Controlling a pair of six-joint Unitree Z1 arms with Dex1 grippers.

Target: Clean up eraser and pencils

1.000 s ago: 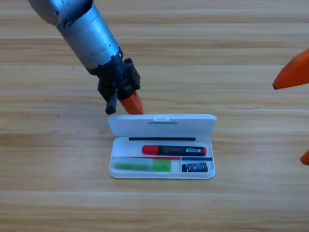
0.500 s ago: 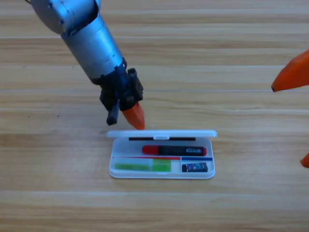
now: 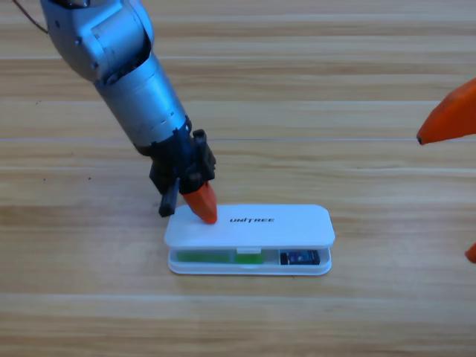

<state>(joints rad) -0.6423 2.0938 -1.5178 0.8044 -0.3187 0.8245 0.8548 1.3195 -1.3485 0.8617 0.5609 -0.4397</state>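
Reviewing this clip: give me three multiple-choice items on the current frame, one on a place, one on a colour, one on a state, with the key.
1. Where is the left gripper?
A. On the lid's left end
B. On bare table right of the case
C. Out of view

2. What colour is the stick visible under the lid at the case's left?
A. Blue
B. Green
C. Yellow

3. How does the white case stand?
A. Lid upright, fully open
B. Lid lowered, front gap left
C. Lid off, lying on the table

Key: 1 A, its orange tip meets the lid's left end. 2 B, the green pencil shows in the gap beside the eraser. 3 B, the lid covers the tray, contents still peeking out. The right gripper waits at the right edge.
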